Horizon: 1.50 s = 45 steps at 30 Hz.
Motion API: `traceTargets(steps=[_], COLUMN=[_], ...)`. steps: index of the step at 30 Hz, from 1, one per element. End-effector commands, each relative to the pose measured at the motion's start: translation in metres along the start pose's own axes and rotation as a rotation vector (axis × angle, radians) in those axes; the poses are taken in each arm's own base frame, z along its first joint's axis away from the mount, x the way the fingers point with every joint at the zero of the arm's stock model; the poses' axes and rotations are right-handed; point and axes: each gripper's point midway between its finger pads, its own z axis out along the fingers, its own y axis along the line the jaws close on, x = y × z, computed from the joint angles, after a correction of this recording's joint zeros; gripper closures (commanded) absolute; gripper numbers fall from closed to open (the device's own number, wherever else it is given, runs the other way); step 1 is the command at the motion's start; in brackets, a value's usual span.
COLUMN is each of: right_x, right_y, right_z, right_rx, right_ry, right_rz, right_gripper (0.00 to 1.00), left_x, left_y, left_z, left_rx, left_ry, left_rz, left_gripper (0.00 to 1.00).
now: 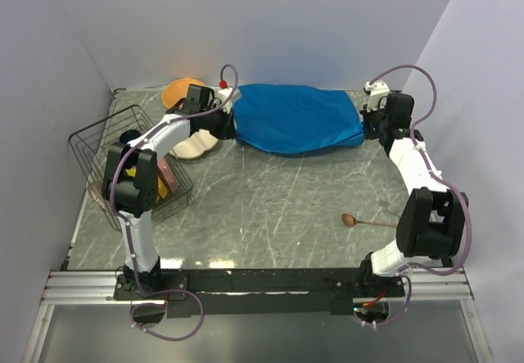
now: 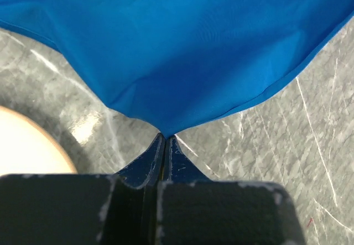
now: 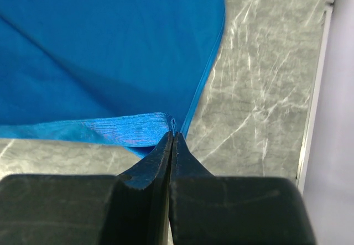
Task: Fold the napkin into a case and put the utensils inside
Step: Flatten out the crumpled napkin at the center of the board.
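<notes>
The bright blue napkin (image 1: 295, 117) lies folded over at the back of the table, stretched between my two grippers. My left gripper (image 1: 228, 117) is shut on its left corner (image 2: 165, 130); the cloth (image 2: 177, 46) fans out from the fingertips. My right gripper (image 1: 366, 123) is shut on its right corner (image 3: 172, 124), where a folded edge of the napkin (image 3: 99, 129) doubles over. A brown wooden spoon (image 1: 366, 222) lies on the table at the front right, away from both grippers. A thin silver utensil shows faintly by its handle.
A wire basket (image 1: 123, 146) with colourful plates stands at the left. An orange plate (image 1: 182, 91) and a cream plate (image 1: 195, 145) lie by the left gripper; the cream one shows in the left wrist view (image 2: 27, 145). Walls close the back and sides.
</notes>
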Motion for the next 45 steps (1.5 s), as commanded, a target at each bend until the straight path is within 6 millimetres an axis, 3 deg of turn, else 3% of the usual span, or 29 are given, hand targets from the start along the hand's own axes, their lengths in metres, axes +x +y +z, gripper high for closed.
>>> traceTargets(steps=[1,6,10,13,15,16,17,18,22,24,25,26,27,29,30,31,32,33,34,35,36,37,38,39,40,41,42,44,45], right_x=[-0.005,-0.032,-0.063,-0.105,-0.138,-0.153,-0.167,-0.182,-0.213,-0.219,-0.229,-0.23,-0.238,-0.243,-0.249,-0.255,-0.252,-0.264,-0.268,-0.265,-0.279,-0.284,-0.281,-0.302,-0.307,-0.306,-0.326,-0.336,-0.35], right_y=[-0.013,-0.021,-0.04,-0.041,-0.039,-0.037,-0.034,-0.032,-0.039,-0.045,-0.048,-0.05,-0.053,-0.06,-0.063,-0.067,-0.072,-0.079,-0.082,-0.086,-0.09,-0.093,-0.097,-0.101,-0.103,-0.108,-0.109,-0.113,-0.113], right_z=[0.007,-0.001,-0.022,-0.064,-0.108,-0.125,-0.148,-0.165,-0.193,-0.186,-0.189,-0.178,-0.18,-0.163,-0.161,-0.157,-0.137,-0.14,-0.135,-0.111,-0.115,-0.111,-0.089,-0.101,-0.098,-0.08,-0.097,-0.094,-0.109], right_rx=[0.029,0.053,0.118,0.125,0.132,0.131,0.138,0.136,0.168,0.177,0.182,0.178,0.18,0.183,0.19,0.199,0.199,0.218,0.22,0.213,0.217,0.218,0.214,0.221,0.216,0.215,0.219,0.22,0.221], right_ry=[0.054,0.001,-0.079,-0.209,-0.328,-0.382,-0.44,-0.49,-0.563,-0.562,-0.585,-0.575,-0.592,-0.583,-0.596,-0.61,-0.586,-0.613,-0.616,-0.588,-0.623,-0.628,-0.605,-0.658,-0.66,-0.644,-0.699,-0.725,-0.775], right_rz=[0.002,0.007,0.04,0.089,0.109,0.109,0.108,0.118,0.149,0.172,0.169,0.179,0.188,0.196,0.194,0.191,0.198,0.204,0.209,0.229,0.229,0.231,0.24,0.229,0.254,0.263,0.255,0.249,0.239], right_gripper=[1.0,1.0,1.0,1.0,1.0,1.0,1.0,1.0,1.0,1.0,1.0,1.0,1.0,1.0,1.0,1.0,1.0,1.0,1.0,1.0,1.0,1.0,1.0,1.0,1.0,1.0,1.0,1.0,1.0], left_x=[-0.043,-0.07,-0.082,-0.119,-0.153,-0.157,-0.169,-0.172,-0.203,-0.212,-0.227,-0.23,-0.244,-0.252,-0.263,-0.265,-0.27,-0.282,-0.284,-0.29,-0.304,-0.307,-0.311,-0.33,-0.331,-0.339,-0.355,-0.366,-0.37], left_y=[-0.003,-0.004,-0.026,-0.061,-0.09,-0.097,-0.113,-0.115,-0.127,-0.123,-0.125,-0.117,-0.119,-0.102,-0.101,-0.088,-0.081,-0.079,-0.068,-0.063,-0.064,-0.055,-0.051,-0.057,-0.049,-0.049,-0.058,-0.06,-0.062], left_z=[-0.013,-0.03,-0.057,-0.103,-0.149,-0.159,-0.186,-0.194,-0.232,-0.228,-0.237,-0.226,-0.232,-0.214,-0.218,-0.203,-0.2,-0.203,-0.188,-0.186,-0.192,-0.177,-0.173,-0.187,-0.173,-0.175,-0.193,-0.2,-0.207], left_rx=[0.017,0.036,0.072,0.104,0.104,0.101,0.093,0.068,0.013,0.013,-0.001,0.006,0.003,-0.013,-0.025,-0.036,-0.058,-0.064,-0.066,-0.079,-0.076,-0.072,-0.074,-0.068,-0.062,-0.059,-0.059,-0.057,-0.063], left_ry=[-0.08,-0.1,-0.148,-0.279,-0.416,-0.449,-0.514,-0.541,-0.659,-0.663,-0.694,-0.681,-0.71,-0.705,-0.731,-0.72,-0.732,-0.77,-0.764,-0.782,-0.83,-0.828,-0.841,-0.905,-0.897,-0.917,-0.973,-1.017,-1.04], left_rz=[0.021,0.037,0.095,0.164,0.23,0.236,0.265,0.278,0.297,0.279,0.287,0.247,0.259,0.225,0.228,0.209,0.193,0.208,0.186,0.178,0.197,0.182,0.175,0.208,0.198,0.207,0.235,0.256,0.274], left_gripper=[0.99,0.99,0.99,0.99,0.99,0.99,0.99,0.99,0.99,0.99,0.99,0.99,0.99,0.99,0.99,0.99,0.99,0.99,0.99,0.99,0.99,0.99,0.99,0.99,0.99,0.99,0.99,0.99,0.99])
